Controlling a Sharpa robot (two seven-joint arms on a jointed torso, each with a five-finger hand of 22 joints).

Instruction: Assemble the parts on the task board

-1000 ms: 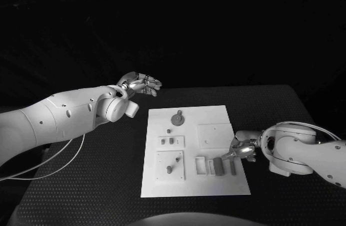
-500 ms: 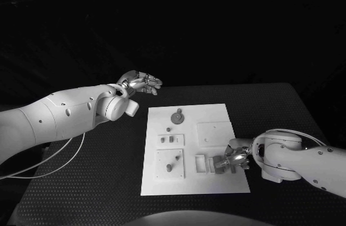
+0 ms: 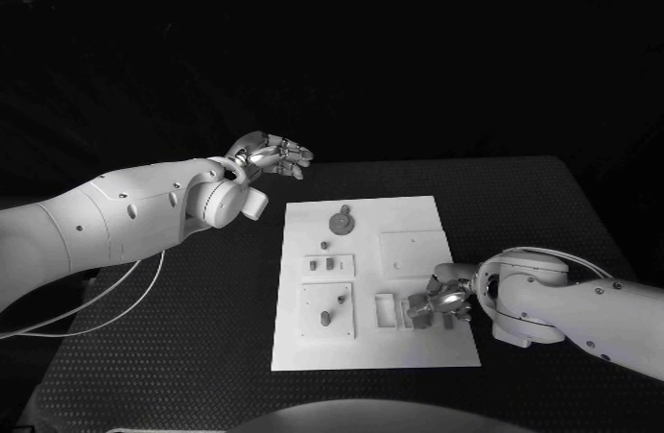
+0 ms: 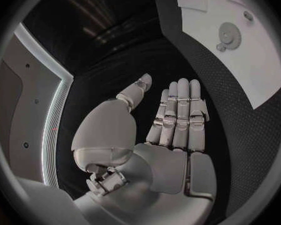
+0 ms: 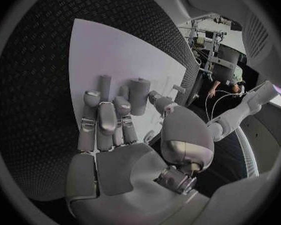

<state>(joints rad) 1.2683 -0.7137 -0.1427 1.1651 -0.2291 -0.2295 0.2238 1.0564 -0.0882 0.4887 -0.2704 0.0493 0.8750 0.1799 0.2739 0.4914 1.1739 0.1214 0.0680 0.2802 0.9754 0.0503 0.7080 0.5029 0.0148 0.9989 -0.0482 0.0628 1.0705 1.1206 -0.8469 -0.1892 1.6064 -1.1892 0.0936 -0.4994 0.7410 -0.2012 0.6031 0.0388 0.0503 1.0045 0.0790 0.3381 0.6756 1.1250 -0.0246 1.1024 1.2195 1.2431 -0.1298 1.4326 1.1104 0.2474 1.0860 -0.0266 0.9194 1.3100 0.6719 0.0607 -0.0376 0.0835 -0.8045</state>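
The white task board (image 3: 371, 347) lies mid-table, also in the left wrist view (image 4: 259, 60) and the right wrist view (image 5: 109, 50). On it are a grey gear (image 3: 341, 225) (image 4: 229, 33), small pegs (image 3: 322, 266), a lever piece (image 3: 328, 316) and grey blocks (image 3: 419, 312) at its near right. My right hand (image 3: 445, 299) (image 5: 112, 135) lies low over those blocks. Its fingertips (image 5: 105, 122) reach a grey bar (image 5: 104, 84) and a block (image 5: 139, 96) that sits between fingers and thumb; no grip shows. My left hand (image 3: 272, 155) (image 4: 175, 130) hangs raised beyond the board's far left corner, flat, holding nothing.
A square white sub-plate (image 3: 410, 255) sits on the board just beyond my right hand. A white slot frame (image 3: 385, 312) lies beside the grey blocks. Black textured table (image 3: 207, 318) surrounds the board. A cable (image 3: 111, 308) trails under my left arm.
My right hand has slid leftward from the board's right edge onto the grey blocks. My left hand has stayed where it was.
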